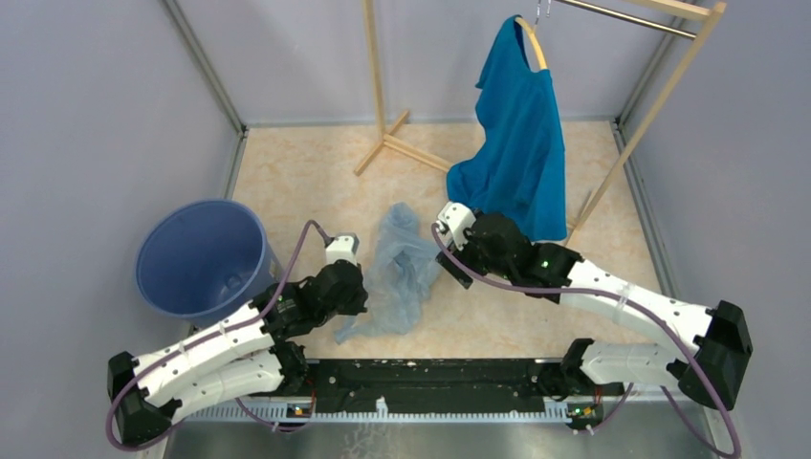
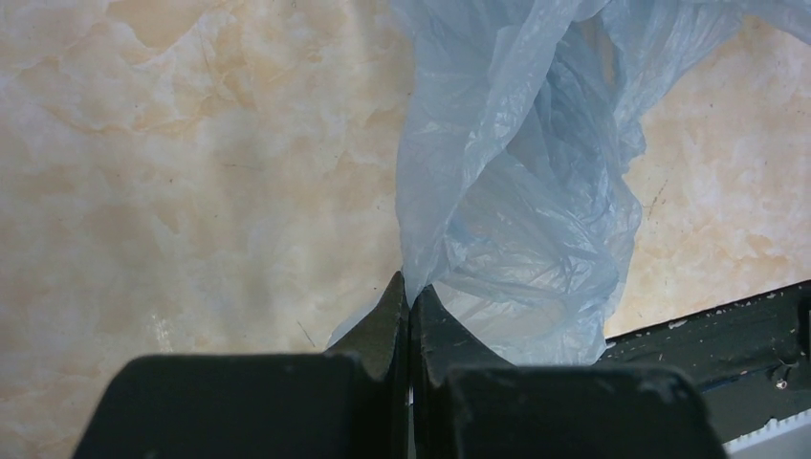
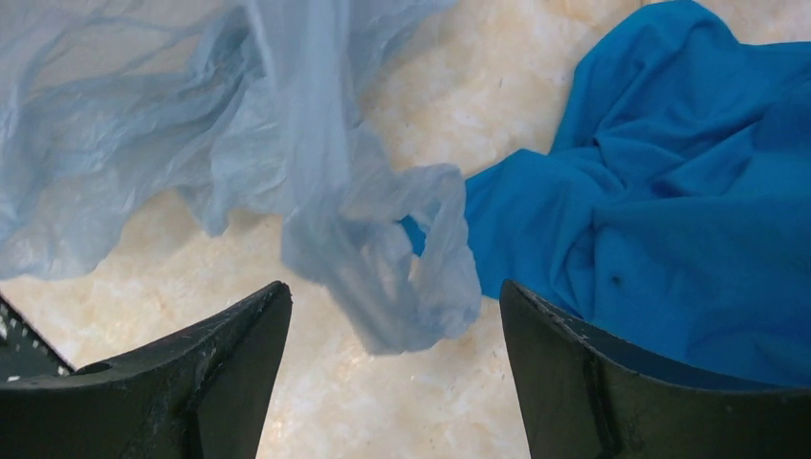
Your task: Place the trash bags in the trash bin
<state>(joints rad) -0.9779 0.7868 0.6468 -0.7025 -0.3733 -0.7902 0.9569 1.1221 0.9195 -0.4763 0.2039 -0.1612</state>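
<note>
Partly done: translucent pale blue-grey plastic bag gripped, not binned.
Left gripper pinches it; right gripper spread; round blue plastic bin at nine o'clock.

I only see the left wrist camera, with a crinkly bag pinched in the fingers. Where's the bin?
Observer: The bin stands upright, just left of the left arm, with its mouth open.
Operator: What's the other arm doing?
Observer: The right gripper is open. A loop of the bag lies between its fingers, not pinched.
Operator: Is anything else close by?
Observer: A blue T-shirt hangs behind, its hem bunched right beside that gripper.
</note>
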